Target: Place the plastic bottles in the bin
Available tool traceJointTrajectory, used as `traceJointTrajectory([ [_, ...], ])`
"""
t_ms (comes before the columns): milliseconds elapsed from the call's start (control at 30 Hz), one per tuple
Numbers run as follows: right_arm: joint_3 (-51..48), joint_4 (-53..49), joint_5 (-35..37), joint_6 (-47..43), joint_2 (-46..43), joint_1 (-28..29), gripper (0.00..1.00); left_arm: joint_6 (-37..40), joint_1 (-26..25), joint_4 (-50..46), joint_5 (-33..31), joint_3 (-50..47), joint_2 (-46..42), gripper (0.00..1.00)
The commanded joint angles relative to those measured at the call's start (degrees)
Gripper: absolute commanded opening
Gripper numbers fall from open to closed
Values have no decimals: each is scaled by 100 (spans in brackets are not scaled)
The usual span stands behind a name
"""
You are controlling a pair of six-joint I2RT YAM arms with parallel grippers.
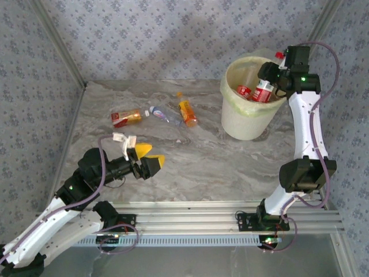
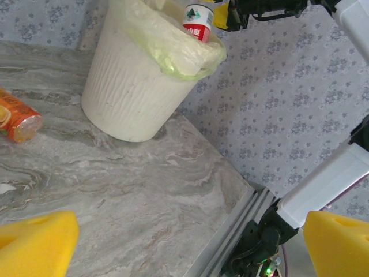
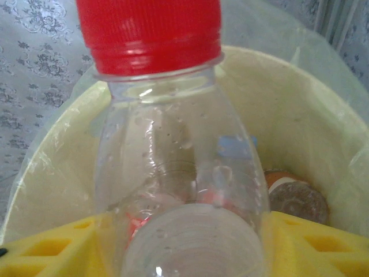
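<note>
**A:** What is the biggest thing on the tabletop (image 1: pixel 230 167)?

**B:** The bin (image 1: pixel 245 124). It is a white ribbed bucket with a pale yellow-green bag folded over its rim, and it stands upright near the far right corner.

**A:** And the arms?

**B:** The right gripper (image 1: pixel 268 79) hangs over the bin's mouth, on the side of its far right rim. The left gripper (image 1: pixel 151 154) hovers high over the near left part of the tabletop. Its yellow pads are spread wide with nothing between them.

**A:** Does the right one have anything?

**B:** A red-capped bottle (image 3: pixel 179 173), clear with a red label, sits tilted between its yellow pads (image 3: pixel 52 248) above the bag. I cannot tell whether the pads are pressing it or standing just off it.

**A:** Is anything in the bin?

**B:** Yes, a red-labelled bottle (image 1: pixel 245 90) lies against the bag on the left side of the inside. The right wrist view also shows the round end of another bottle deeper down, beside something blue that I cannot make out.

**A:** What is out on the tabletop?

**B:** Three bottles lie on their sides in a loose row toward the far edge, between the far left corner and the bin. An orange-filled bottle (image 1: pixel 125 117) with a red label is furthest left. A blue-labelled bottle (image 1: pixel 163 113), clear, is in the middle. An orange-labelled bottle (image 1: pixel 187 112) is nearest the bin but well apart from it.

**A:** Is the left gripper touching any of them?

**B:** No, all three lie beyond it, nearer the far edge.
</note>
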Motion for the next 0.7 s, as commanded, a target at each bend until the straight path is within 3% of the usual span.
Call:
traceJointTrajectory([
  [0,-50,-165,-144,96,18,-29,76,29,-23,-78,-77,72,52,100],
  [200,188,-327,-50,35,-114,-62,88,24,-23,-134,-90,132,140,100],
  [367,264,-432,-28,-53,-326,-66,89,36,-21,-199,-210,152,202,100],
  [667,-1187,251,-346,-143,-1752,75,91,328,-23,-829,-851,496,703,100],
])
